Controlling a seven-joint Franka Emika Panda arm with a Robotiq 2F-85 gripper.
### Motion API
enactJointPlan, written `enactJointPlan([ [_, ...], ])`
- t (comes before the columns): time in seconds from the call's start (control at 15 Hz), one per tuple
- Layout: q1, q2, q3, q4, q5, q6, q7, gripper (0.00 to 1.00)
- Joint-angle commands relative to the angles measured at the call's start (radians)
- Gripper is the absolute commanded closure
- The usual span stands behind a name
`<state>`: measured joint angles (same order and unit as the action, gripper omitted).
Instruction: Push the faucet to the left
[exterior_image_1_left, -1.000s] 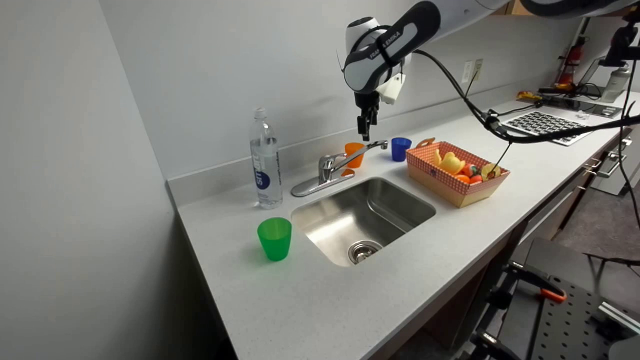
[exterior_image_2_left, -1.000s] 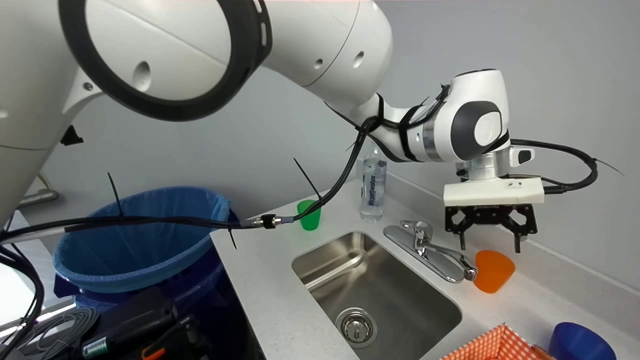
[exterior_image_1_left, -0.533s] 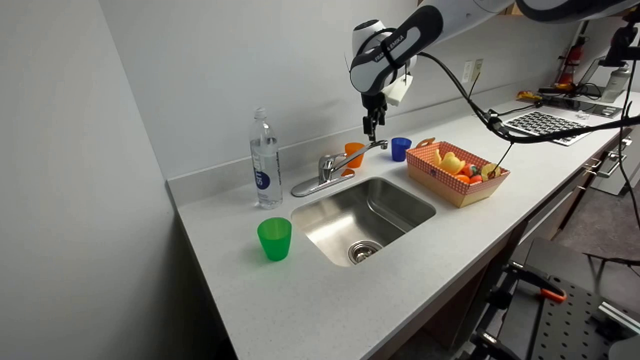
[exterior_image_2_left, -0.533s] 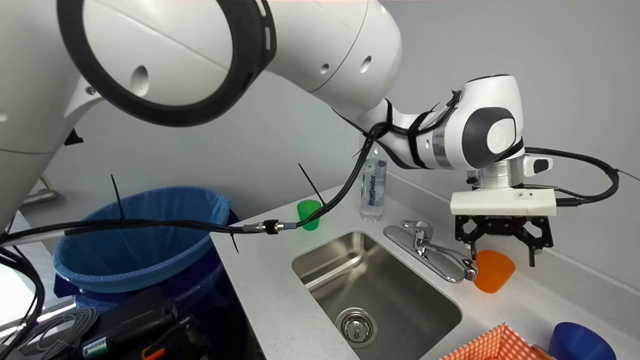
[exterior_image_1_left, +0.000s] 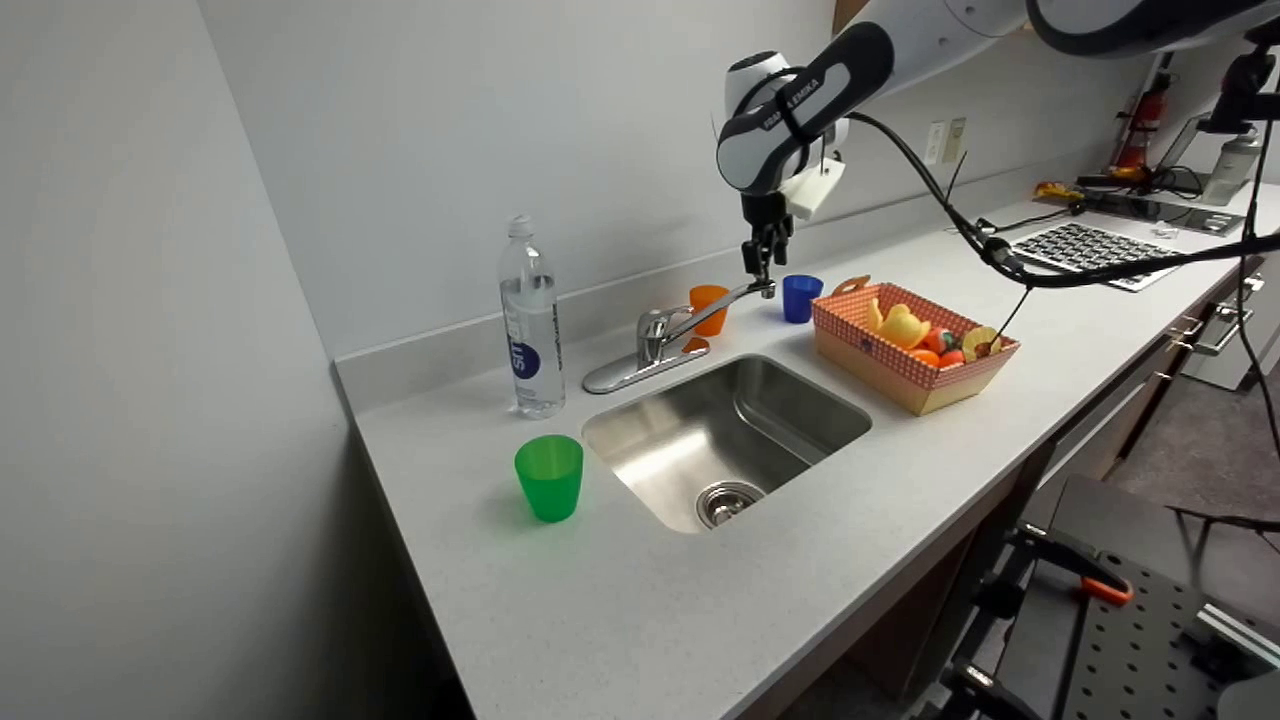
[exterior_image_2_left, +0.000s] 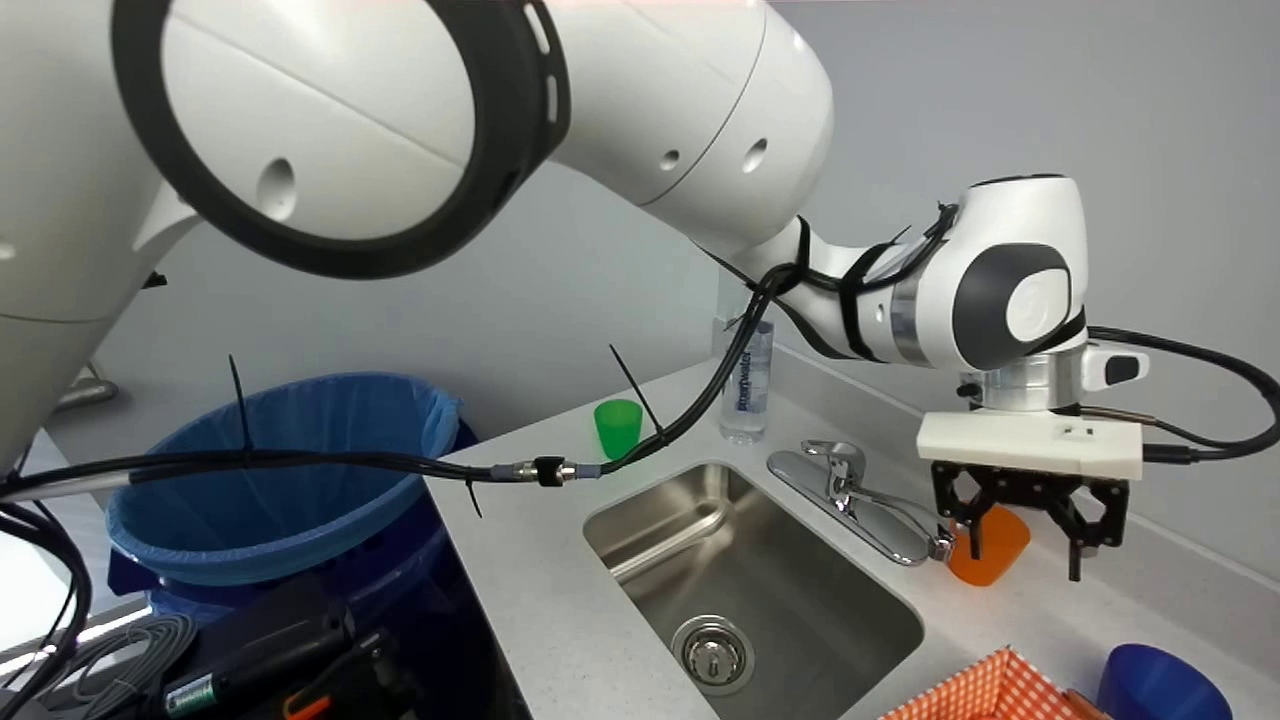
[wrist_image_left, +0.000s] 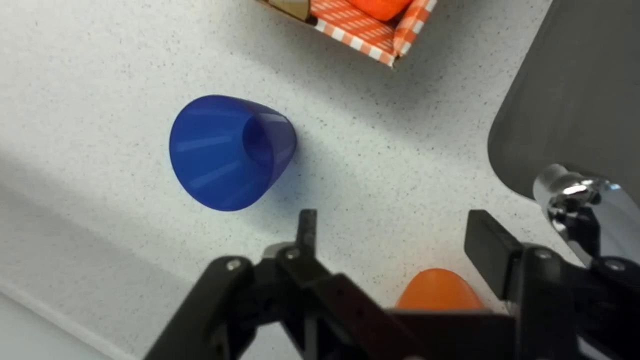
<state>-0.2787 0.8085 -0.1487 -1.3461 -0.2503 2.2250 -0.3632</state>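
Note:
The chrome faucet stands behind the sink in both exterior views. Its long spout points toward the orange cup's side of the sink. In the wrist view the spout's tip shows at the right edge, just beyond the right finger. My gripper is open and empty, with its fingers pointing down beside the spout's tip. In an exterior view the gripper overlaps the spout's end. In the wrist view open counter shows between the fingers. I cannot tell whether a finger touches the spout.
An orange cup stands behind the spout's tip, partly below the gripper. A blue cup and a checked basket of toy food stand past the sink. A water bottle and a green cup stand opposite.
My gripper has moved down and to the right in both exterior views, from above the spout to beside its tip. It stays open. The faucet has not moved.

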Motion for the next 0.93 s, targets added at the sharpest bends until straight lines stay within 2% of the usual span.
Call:
enactJointPlan([
  [0.0, -0.029, 0.015, 0.024, 0.061, 0.068, -0.041, 0.007, 0.55],
  [0.4, -0.059, 0.005, 0.075, 0.079, 0.179, -0.05, -0.034, 0.99],
  [0.87, -0.075, -0.009, 0.099, 0.058, 0.184, -0.125, -0.145, 1.0],
])
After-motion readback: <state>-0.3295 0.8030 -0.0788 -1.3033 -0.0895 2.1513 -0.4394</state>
